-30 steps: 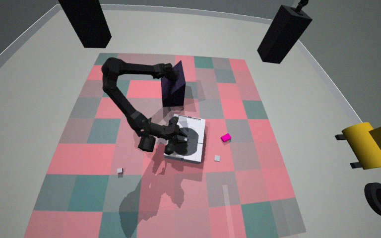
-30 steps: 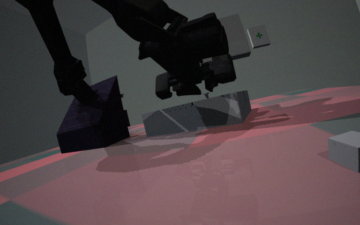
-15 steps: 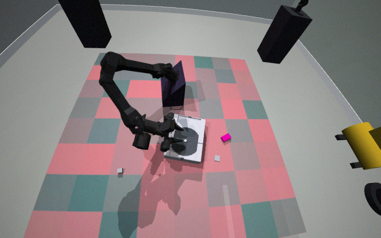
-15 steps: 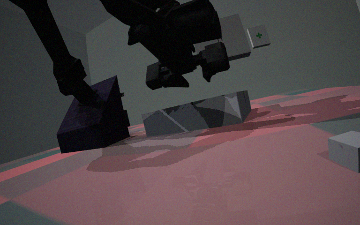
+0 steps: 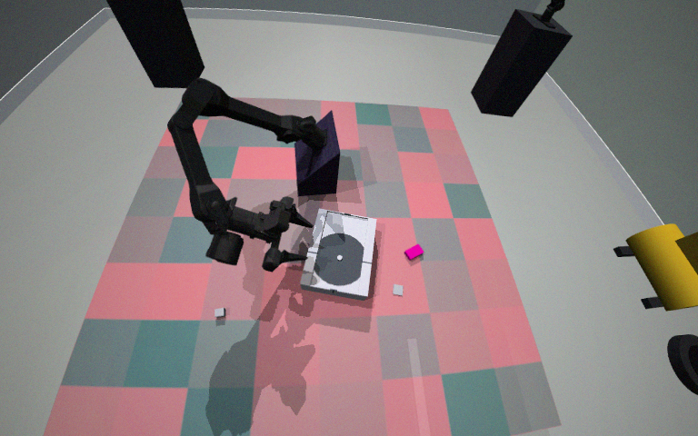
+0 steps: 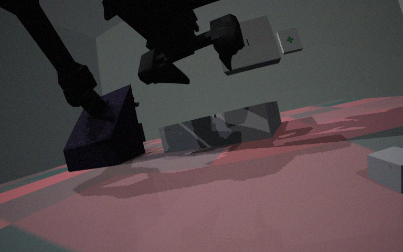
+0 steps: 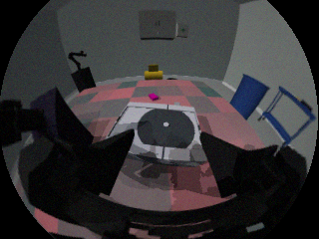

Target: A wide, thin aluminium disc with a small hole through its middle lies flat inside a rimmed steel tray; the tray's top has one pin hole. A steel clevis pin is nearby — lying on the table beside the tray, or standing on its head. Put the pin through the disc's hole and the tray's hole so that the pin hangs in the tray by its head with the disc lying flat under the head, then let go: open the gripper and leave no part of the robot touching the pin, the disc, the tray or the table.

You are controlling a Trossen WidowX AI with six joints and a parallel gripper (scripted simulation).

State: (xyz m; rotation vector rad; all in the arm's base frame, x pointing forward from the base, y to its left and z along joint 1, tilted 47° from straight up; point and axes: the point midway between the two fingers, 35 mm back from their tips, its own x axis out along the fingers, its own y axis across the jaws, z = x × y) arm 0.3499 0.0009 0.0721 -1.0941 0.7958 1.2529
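Gripper [image 5: 308,242] [image 6: 210,76] [image 7: 167,134] wide open, with nothing between its 2 fingers. Raised above the level of the tray [image 5: 366,231] [image 6: 178,140] [image 7: 131,117], with a visible gap beneath both fingertips in the exterior view. Clear of the pin [image 5: 339,257] [image 7: 165,124], the disc [image 5: 329,271] [image 7: 152,130] and the table.

Pin at the middle of the disc, only its small, pale, round head showing. Shank hidden, so impossible to tell from these views how far down it reaches. Disc dark grey and round, lying flat inside the white-grey tray, around the pin's head. Shadows across the tray's near side and part of the disc.

Arm [image 5: 189,153] [image 6: 49,38] bent back in a wide loop from a dark purple wedge [image 5: 321,166] [image 6: 88,138] [image 7: 57,119], near 1 end of the tray. Magenta block [image 5: 413,252] [image 7: 154,97] on the checkered surface beyond the tray, apart from it. Small pale tile [image 5: 397,290] near the same side. Small white cube [image 5: 219,312] [image 6: 383,169] well apart, on the opposite side. Yellow cylinder [image 5: 661,267] [image 7: 154,75] farther off, beyond the checkered surface.
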